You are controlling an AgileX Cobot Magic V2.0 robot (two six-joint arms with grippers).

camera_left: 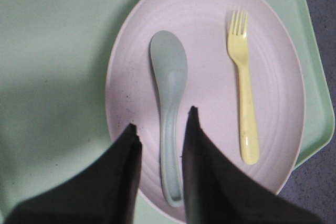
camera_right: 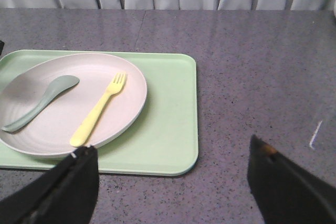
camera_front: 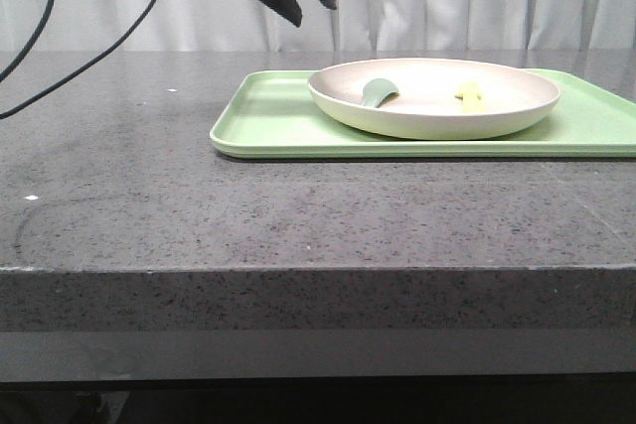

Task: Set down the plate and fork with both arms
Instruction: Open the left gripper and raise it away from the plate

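Note:
The cream plate (camera_front: pixel 437 118) sits on a light green tray (camera_front: pixel 268 116). The pale yellow fork (camera_front: pixel 469 93) lies inside the plate on its right side, beside a grey-green spoon (camera_front: pixel 378 93). My left gripper (camera_front: pixel 313 10) is closing, still empty, well above the spoon. In the left wrist view the gripper (camera_left: pixel 164 121) looks down on the plate (camera_left: pixel 205 19), with the spoon's handle (camera_left: pixel 169 77) showing between the fingers and the fork (camera_left: pixel 244 82) off to one side. My right gripper (camera_right: pixel 170 148) is wide open and empty over the table, beside the tray's corner, near the plate (camera_right: pixel 58 119) and fork (camera_right: pixel 100 111).
The tray (camera_right: pixel 163 119) lies on a grey speckled stone table (camera_front: pixel 149 176) with a thick front edge. Grey curtains hang behind it. Black cables hang at the far left (camera_front: pixel 45 27). The spoon (camera_right: pixel 42 100) lies in the plate next to the fork.

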